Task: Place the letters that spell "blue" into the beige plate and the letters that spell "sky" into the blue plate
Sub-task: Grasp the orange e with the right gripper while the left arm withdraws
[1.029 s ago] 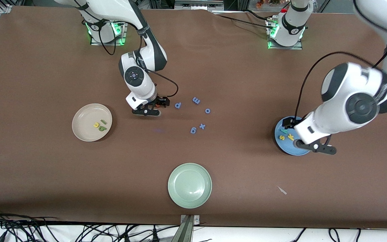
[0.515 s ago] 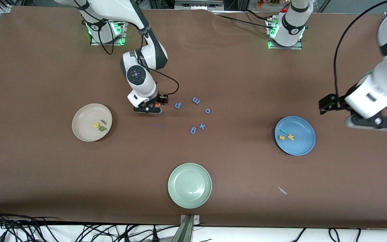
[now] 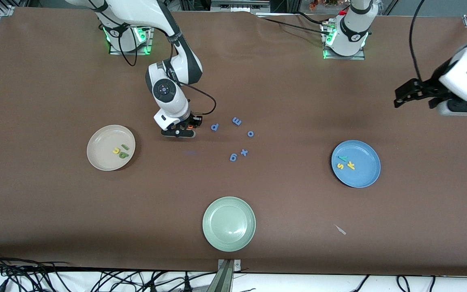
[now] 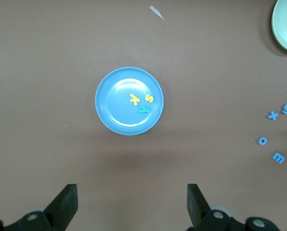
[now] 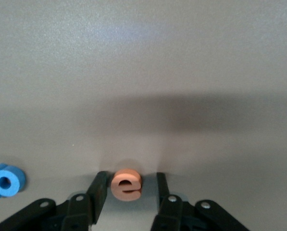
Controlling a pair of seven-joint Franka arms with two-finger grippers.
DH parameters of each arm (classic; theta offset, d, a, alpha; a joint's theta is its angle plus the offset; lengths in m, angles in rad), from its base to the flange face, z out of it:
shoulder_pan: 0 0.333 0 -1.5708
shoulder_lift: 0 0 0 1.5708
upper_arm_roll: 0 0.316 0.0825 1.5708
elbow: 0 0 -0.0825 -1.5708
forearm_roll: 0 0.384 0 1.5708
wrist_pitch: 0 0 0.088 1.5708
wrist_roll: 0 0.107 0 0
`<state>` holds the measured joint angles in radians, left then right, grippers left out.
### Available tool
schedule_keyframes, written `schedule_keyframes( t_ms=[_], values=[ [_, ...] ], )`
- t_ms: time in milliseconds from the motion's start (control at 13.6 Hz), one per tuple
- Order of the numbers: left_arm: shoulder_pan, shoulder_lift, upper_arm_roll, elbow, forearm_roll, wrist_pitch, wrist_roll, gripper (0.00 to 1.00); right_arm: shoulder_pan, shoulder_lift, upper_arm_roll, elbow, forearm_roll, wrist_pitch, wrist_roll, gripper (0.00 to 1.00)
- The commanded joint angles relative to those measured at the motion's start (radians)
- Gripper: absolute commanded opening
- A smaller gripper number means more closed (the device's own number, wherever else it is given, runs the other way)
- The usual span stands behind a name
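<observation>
The orange e [image 5: 126, 185] lies on the table between the fingers of my right gripper [image 5: 131, 175] [image 3: 178, 133]. One finger touches it and a small gap shows at the other. The beige plate [image 3: 97, 156] holds the yellow u [image 3: 116, 151], green b [image 3: 123, 154] and green l [image 3: 125, 147]. In the blue plate [image 3: 363, 170] [image 4: 114, 106] lie the yellow s [image 3: 340, 166], yellow k [image 3: 351, 165] and teal y [image 3: 343, 158]. My left gripper [image 3: 464, 108] [image 4: 131, 190] hangs open and empty over bare table at the left arm's end.
Periwinkle letters lie mid-table beside the right gripper: p [image 3: 215, 127], m [image 3: 236, 121], o [image 3: 250, 133], x [image 3: 244, 152], g [image 3: 233, 157]. A pale green plate [image 3: 229, 224] sits near the front edge. A small pale scrap [image 3: 340, 230] lies nearer the camera than the blue plate.
My left arm has risen off the blue plate and swung toward the table's end. The right gripper's jaws have narrowed around the orange e.
</observation>
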<state>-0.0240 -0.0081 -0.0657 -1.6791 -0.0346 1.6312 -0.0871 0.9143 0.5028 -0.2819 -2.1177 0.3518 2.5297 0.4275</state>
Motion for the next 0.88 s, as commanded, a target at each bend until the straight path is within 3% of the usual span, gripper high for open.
schedule_keyframes(
  t_ms=[0,221,588,809],
  values=[
    [-0.007,-0.05,0.006,-0.073,0.021,0.035,0.01,1.0,0.0,0.008,0.004,-0.011,0.012,0.038,-0.006,0.42],
    [-0.01,-0.027,0.006,-0.037,0.022,0.016,0.012,1.0,0.001,0.01,0.02,-0.011,0.012,0.04,-0.001,0.32],
    [-0.02,-0.029,-0.014,-0.037,0.044,0.007,0.012,1.0,0.001,0.022,0.026,-0.011,0.012,0.06,0.002,0.24],
    [-0.019,-0.029,-0.014,-0.036,0.044,0.007,0.012,1.0,-0.006,0.01,0.02,0.051,0.015,-0.032,-0.007,0.15]
  ],
)
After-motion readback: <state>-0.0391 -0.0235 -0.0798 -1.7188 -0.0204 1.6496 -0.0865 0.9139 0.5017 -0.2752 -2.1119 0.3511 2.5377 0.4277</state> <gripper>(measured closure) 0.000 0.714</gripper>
